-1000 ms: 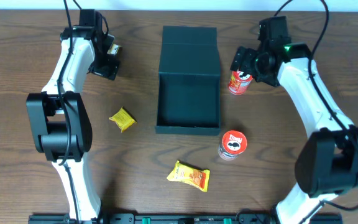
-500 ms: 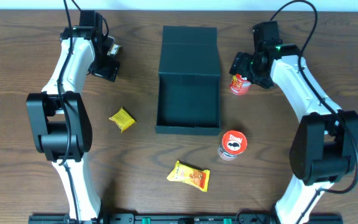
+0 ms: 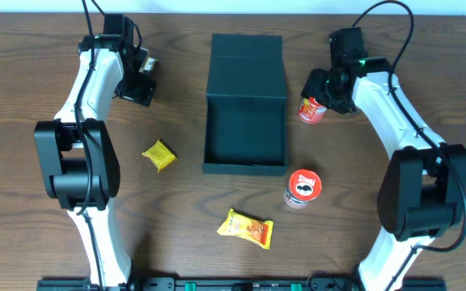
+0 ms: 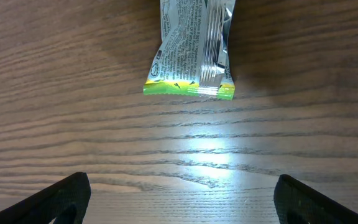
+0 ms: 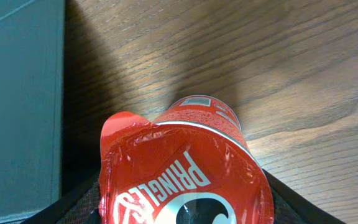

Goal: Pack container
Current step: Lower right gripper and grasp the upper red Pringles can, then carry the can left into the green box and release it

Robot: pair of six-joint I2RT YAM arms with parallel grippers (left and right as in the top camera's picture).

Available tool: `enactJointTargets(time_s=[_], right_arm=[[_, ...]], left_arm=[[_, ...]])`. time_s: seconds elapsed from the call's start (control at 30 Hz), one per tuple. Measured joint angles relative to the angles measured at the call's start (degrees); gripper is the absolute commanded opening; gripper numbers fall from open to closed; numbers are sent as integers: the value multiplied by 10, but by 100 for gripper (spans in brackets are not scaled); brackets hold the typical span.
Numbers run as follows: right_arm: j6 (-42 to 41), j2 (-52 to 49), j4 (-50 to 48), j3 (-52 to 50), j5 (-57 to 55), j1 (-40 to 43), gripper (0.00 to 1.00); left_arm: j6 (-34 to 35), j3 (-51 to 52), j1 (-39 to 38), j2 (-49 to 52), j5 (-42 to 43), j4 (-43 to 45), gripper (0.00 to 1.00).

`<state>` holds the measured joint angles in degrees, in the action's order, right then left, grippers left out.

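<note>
Right end effector [image 3: 315, 95] sits over the small red Pringles can with the foil lid [image 3: 312, 110] in the overhead view, so the right arm is clearly the one on this job. From there, the dark teal-green matte rectangular container [image 3: 245, 133] lies just to the left of the can, near it but not touching. It's open, with its flap lid [image 3: 247, 61] folded back on the far side, and I see nothing inside it. Out on the brown wooden worktop [image 3: 176, 234] are a second red Pringles can [image 3: 302, 187], a small yellow packet [image 3: 158, 154] and an orange-yellow snack packet [image 3: 246, 228]. Left end effector [image 3: 141, 81] is parked well off to the far left.

Left wrist view: its fingertips [image 4: 67, 196] are spread wide with only bare wood between them, so it's released. A silver wrapper with a yellow-green edge [image 4: 191, 50] lies ahead, apart from the fingers.

Right wrist view: the can [image 5: 185, 168] fills the space between the dark fingers [image 5: 79, 202]. Its lid end faces the camera and the body runs away from it. Honestly, I can't tell if the fingers are pressing on it or just flanking it. The container wall [image 5: 17, 106] is right alongside on the left, so my guess is the carry is a short hop sideways.
</note>
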<state>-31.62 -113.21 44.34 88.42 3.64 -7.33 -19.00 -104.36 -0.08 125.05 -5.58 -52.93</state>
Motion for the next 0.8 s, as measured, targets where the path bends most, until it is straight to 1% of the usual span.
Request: enactJointTargets(time_s=[0.1, 0.23, 0.33, 0.43, 0.63, 0.8], right_arm=[[0, 0, 4, 1, 9, 0, 61], [0, 0, 13, 5, 22, 0, 61], [2, 0, 49, 23, 31, 0, 60], [7, 0, 90, 69, 35, 0, 59], [16, 0, 179, 169, 46, 0, 63], [30, 0, 232, 231, 92, 0, 60]], left_arm=[[3, 0, 0, 0, 0, -3, 96], [8, 0, 0, 0, 0, -7, 95], [10, 0, 0, 0, 0, -7, 95], [12, 0, 0, 0, 5, -7, 95], [19, 0, 0, 0, 14, -8, 95], [26, 0, 0, 0, 21, -9, 95]])
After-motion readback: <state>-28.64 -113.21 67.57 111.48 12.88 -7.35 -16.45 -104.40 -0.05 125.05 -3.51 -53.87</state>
